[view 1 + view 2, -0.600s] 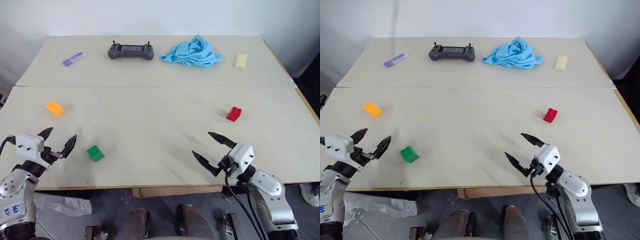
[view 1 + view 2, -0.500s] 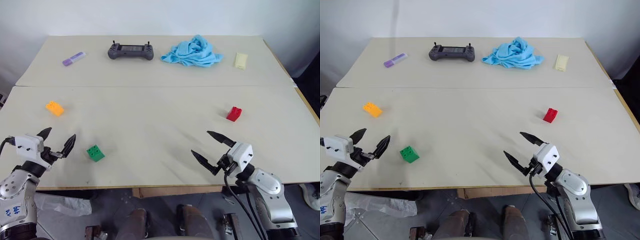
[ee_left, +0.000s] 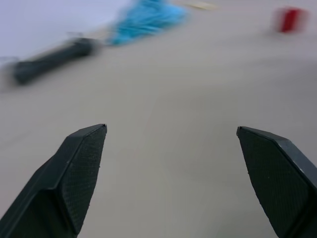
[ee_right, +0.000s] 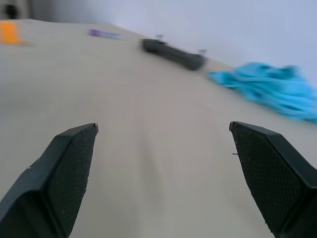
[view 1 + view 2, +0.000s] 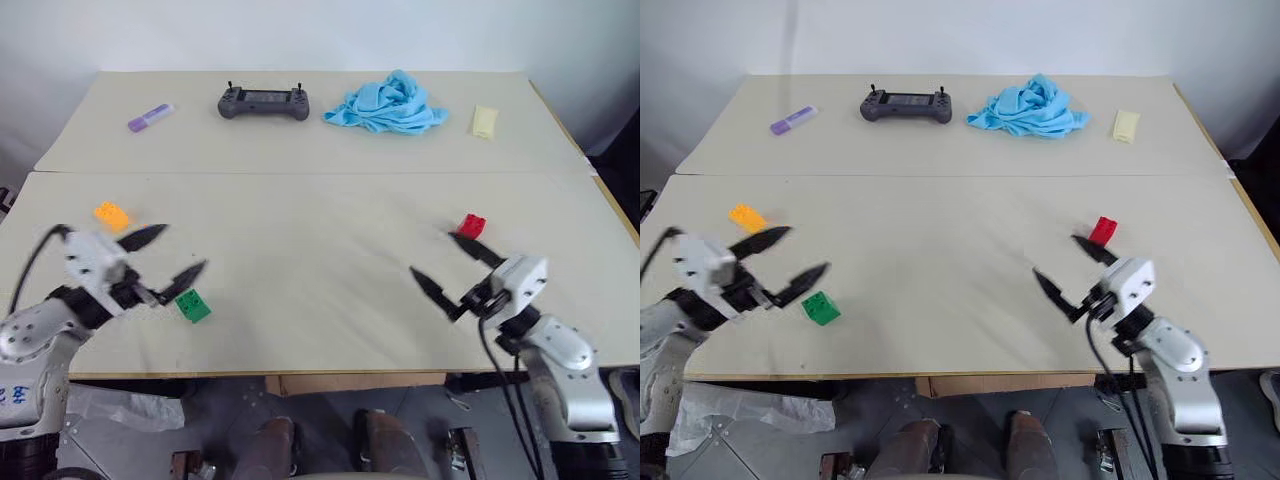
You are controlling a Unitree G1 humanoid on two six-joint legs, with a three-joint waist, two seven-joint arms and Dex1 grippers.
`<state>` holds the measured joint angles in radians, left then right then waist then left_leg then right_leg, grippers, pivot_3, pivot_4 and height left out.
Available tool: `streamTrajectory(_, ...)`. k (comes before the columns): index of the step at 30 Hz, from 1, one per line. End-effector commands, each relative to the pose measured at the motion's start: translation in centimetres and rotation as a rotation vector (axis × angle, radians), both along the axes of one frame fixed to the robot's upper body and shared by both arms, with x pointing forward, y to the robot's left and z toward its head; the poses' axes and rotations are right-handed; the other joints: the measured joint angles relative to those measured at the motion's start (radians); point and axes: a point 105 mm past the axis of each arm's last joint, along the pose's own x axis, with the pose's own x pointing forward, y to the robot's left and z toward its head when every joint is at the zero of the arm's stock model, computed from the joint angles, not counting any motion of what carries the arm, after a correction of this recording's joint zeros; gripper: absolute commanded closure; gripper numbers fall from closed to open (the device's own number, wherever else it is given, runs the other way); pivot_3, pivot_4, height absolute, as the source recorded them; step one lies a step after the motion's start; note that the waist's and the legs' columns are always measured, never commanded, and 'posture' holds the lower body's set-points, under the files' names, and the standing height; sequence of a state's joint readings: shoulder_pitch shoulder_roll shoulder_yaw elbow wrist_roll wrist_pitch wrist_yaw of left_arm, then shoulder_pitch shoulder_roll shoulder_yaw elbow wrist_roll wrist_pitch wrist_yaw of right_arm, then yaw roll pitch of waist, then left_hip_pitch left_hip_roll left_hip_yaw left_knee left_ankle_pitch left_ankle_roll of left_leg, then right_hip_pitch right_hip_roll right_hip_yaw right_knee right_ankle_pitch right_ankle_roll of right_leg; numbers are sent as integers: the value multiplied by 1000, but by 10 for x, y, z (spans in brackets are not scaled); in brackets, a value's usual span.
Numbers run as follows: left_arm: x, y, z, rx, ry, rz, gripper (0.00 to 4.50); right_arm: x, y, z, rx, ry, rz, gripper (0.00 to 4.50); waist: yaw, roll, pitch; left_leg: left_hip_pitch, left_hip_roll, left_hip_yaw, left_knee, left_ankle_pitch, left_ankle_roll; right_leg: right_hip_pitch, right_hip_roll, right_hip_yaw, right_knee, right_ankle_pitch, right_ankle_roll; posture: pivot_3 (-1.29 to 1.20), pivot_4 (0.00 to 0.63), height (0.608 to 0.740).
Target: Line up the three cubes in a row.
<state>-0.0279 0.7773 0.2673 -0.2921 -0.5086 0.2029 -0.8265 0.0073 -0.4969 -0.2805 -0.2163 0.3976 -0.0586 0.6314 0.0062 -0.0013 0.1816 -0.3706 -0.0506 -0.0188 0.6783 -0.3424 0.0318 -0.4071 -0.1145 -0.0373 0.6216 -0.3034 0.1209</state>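
Gaping wide and empty, left gripper (image 5: 163, 256) and right gripper (image 5: 447, 267) hover over three studded plastic cubes (image 5: 192, 305).

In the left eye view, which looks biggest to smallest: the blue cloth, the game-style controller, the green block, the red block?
1. Blue cloth
2. Grey controller
3. Green block
4. Red block

Orange cube (image 5: 111, 215), green cube (image 5: 192, 306), red cube (image 5: 471, 225), well apart
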Motion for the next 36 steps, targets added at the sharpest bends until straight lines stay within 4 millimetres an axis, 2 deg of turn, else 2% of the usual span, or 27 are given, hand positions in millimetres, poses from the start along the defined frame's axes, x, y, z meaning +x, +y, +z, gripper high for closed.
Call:
streamTrajectory(1,-9,-32,7,37,5,-168,34,-10,-59,-6,38,21,-251,0,0,0,0,0,0,0,-1,0,0,0,0,0,0,0,0,0,150,740)
streamTrajectory(3,-8,-39,7,47,15,-202,34,-16,-79,-20,62,86,-330,0,-4,1,0,0,0,0,-2,0,0,0,1,0,0,0,0,0,150,740)
streamTrajectory(5,-7,-43,5,51,32,-223,34,-19,-85,-29,51,152,-352,0,-10,2,-1,0,0,1,-3,0,0,-1,1,0,0,0,0,0,150,740)
streamTrajectory(7,-7,-44,2,50,44,-233,34,-14,-80,-24,46,157,-336,0,-19,4,-1,1,1,3,-3,0,0,-1,2,1,0,0,0,0,150,740)
streamTrajectory(10,-6,-45,-6,75,58,-249,34,9,-64,-6,93,180,-322,0,-33,5,0,2,2,4,-1,1,0,-1,2,3,0,0,0,0,150,740)
streamTrajectory(14,-1,-47,-8,107,32,-227,34,36,-40,10,124,253,-317,0,-28,5,0,1,2,3,0,1,-2,-2,2,3,1,0,-1,0,150,740)
streamTrajectory(18,1,-47,-15,139,33,-225,34,66,-31,10,118,373,-441,0,-13,5,0,0,2,3,1,1,-1,-3,2,3,1,0,-1,0,150,740)
streamTrajectory(23,0,-49,-17,152,29,-231,34,95,-31,15,174,397,-620,0,-7,5,0,-2,1,2,0,1,-1,-4,1,2,1,0,-1,0,150,740)
streamTrajectory(29,0,-50,-18,145,17,-215,34,110,-20,5,202,420,-697,0,-10,6,0,-3,1,2,0,1,-1,-5,2,1,4,0,-1,0,150,740)
streamTrajectory(34,-1,-50,-19,146,14,-210,34,113,-12,0,238,436,-723,0,-13,6,0,-3,1,2,0,1,-1,-6,2,1,4,0,-1,0,150,740)
streamTrajectory(36,0,-48,-18,149,6,-202,0,110,-11,-1,269,428,-766,406,-14,6,0,-3,1,2,0,1,-1,-6,2,1,5,0,-1,0,150,740)
